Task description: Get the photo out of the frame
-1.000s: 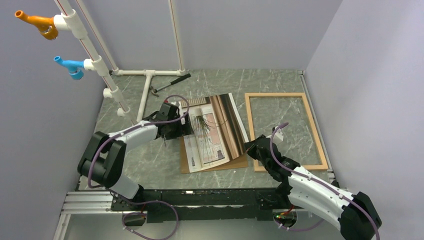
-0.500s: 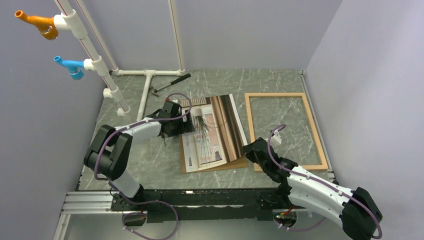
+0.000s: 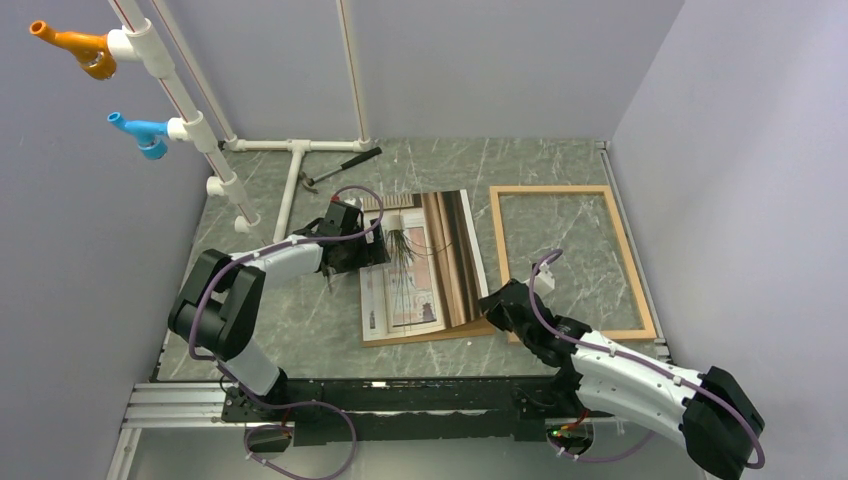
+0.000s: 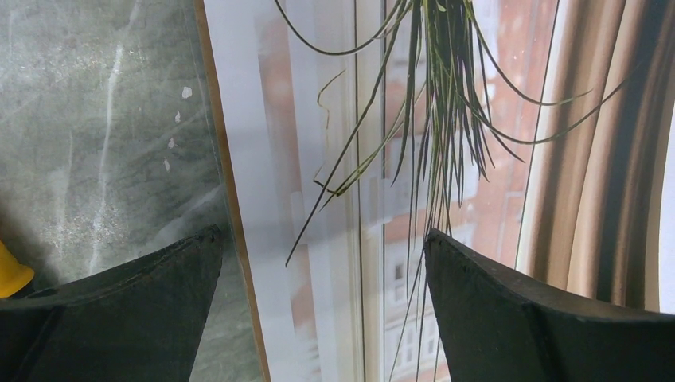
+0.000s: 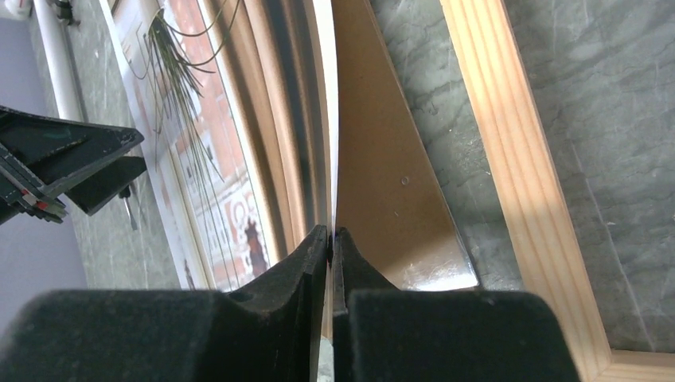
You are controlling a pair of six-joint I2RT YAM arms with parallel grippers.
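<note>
The photo (image 3: 425, 265) lies on a brown backing board (image 3: 470, 328) in the middle of the table, its right side bowed upward. My right gripper (image 3: 492, 303) is shut on the photo's near right edge, and in the right wrist view its jaws (image 5: 331, 235) pinch the thin sheet (image 5: 239, 151) above the board (image 5: 382, 183). My left gripper (image 3: 372, 250) hangs open over the photo's left edge; between its fingers (image 4: 322, 233) I see the print (image 4: 382, 199) with the plant. The light wooden frame (image 3: 549, 189) lies empty to the right (image 5: 517, 175).
A white pipe structure (image 3: 290, 190) stands at the back left with an orange fitting (image 3: 75, 45) and a blue fitting (image 3: 140, 130). A hammer (image 3: 340, 166) lies beside it. Grey walls close the back and both sides.
My right gripper has pulled slightly left and toward the near edge with the photo's edge in it, and the photo's bow remains. The left arm shifted slightly at first, then held.
</note>
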